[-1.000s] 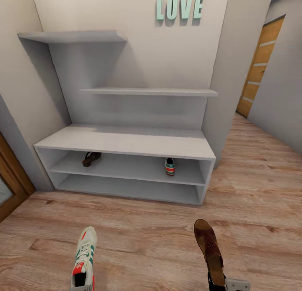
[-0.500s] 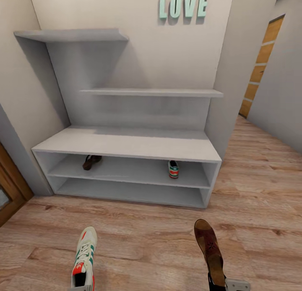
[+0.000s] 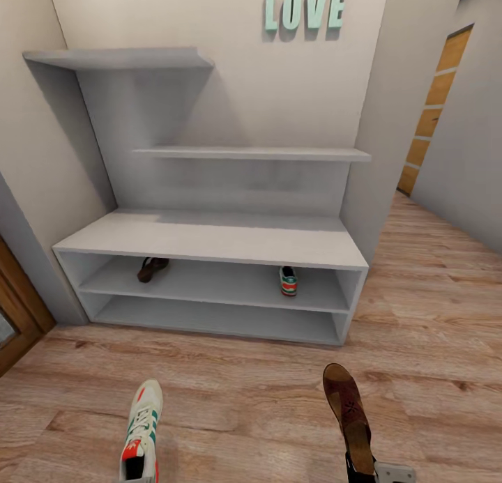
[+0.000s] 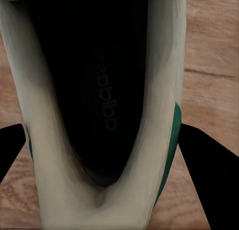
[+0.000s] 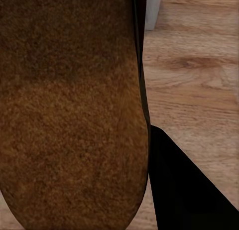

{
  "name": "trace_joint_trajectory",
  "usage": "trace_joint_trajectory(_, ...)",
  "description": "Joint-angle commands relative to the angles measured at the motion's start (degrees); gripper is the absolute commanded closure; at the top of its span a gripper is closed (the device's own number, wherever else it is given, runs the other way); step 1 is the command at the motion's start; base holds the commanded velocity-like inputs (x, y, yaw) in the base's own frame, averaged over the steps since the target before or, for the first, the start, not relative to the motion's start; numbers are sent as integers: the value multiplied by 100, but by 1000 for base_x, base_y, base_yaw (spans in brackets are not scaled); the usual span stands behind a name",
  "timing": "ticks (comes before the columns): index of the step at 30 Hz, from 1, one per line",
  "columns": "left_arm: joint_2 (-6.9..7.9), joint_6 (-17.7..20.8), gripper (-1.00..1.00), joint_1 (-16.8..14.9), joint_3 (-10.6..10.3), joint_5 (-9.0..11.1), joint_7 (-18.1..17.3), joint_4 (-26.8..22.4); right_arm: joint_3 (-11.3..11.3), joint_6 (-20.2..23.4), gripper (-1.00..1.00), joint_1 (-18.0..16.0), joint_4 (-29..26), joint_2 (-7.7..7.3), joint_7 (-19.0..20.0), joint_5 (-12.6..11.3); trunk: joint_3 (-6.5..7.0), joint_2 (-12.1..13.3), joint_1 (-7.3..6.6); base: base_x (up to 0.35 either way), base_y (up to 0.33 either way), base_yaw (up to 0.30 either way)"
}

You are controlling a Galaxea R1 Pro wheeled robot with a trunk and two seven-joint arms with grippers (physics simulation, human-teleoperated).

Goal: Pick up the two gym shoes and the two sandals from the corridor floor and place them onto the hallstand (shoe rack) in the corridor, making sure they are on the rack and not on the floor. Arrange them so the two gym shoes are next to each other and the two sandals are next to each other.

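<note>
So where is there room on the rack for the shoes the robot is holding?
The upper shelf is bare between the sandal on its left and the gym shoe on its right. The bench top and bottom shelf look free too. Nowhere is crowded.

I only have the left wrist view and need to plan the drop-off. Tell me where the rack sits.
Observer: The hallstand stands straight ahead against the wall, across a stretch of corridor floor.
Operator: Report what's on it.
Observer: Its upper open shelf holds the shelved sandal near the left end and the shelved gym shoe near the right end, well apart.
Operator: Give me the right arm's load.
Observer: The right end effector grips the held sandal, toe pointing toward the rack.
</note>
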Motion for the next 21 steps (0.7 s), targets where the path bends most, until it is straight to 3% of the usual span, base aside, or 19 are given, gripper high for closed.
trace_joint_trajectory(1,-3,-9,100,-3,52,-19,-50,6,49,-11,100,-3,1,-4,-27,-40,-5,-2,-1,0,0,0)
trace_joint_trajectory(8,8,-9,100,-3,48,-28,-60,-22,49,-11,100,-3,8,-3,-36,-35,3,-2,-1,0,0,-82)
trace_joint_trajectory(21,7,-8,100,-3,-16,-39,-67,-44,49,-10,100,-3,9,-4,-45,-40,46,-2,-1,0,0,-231)
